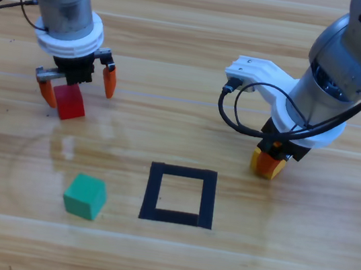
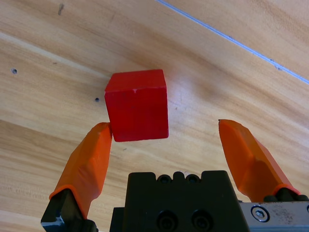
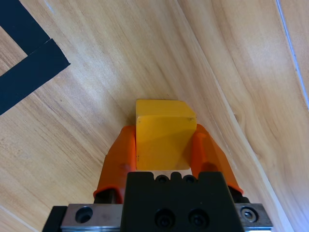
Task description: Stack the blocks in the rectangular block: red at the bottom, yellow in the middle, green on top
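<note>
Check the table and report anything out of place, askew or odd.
Nothing is damaged or spilled. One oddity: the red cube sits off-centre in the open left gripper, touching one jaw with a wide gap to the other. The right gripper is shut on the yellow cube. The green cube lies outside the black tape square.

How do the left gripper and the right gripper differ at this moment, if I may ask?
The left gripper has its jaws open, with the red cube loose between them and touching only one jaw; the right gripper is shut on the yellow cube. The left stands far from the black tape square, the right nearer it. Both are down at the table.
</note>
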You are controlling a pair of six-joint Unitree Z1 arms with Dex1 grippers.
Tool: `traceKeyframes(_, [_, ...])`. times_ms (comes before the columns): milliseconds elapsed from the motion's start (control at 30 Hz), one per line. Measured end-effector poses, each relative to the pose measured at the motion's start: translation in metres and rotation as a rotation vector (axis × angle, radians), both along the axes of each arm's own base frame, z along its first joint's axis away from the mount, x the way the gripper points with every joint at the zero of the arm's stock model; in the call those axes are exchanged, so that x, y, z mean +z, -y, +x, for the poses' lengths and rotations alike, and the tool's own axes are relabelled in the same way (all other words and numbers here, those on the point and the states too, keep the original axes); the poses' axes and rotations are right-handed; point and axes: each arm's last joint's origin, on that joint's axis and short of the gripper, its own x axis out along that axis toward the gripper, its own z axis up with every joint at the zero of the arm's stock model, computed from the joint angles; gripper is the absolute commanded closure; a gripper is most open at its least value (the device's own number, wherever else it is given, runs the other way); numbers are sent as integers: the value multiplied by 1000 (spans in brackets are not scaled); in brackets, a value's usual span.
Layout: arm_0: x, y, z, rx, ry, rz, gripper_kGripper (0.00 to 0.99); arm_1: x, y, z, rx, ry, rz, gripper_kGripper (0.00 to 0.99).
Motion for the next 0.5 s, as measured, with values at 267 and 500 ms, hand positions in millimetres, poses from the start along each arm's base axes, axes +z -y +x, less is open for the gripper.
traceKeyframes(267, [-14,-13,4,30,11,-23,59,1,1,0,-10,-5,-1,990])
traceKeyframes(500, [-24,-27,3,50,-7,-18,300,4,12,-10,-129,-37,8,990])
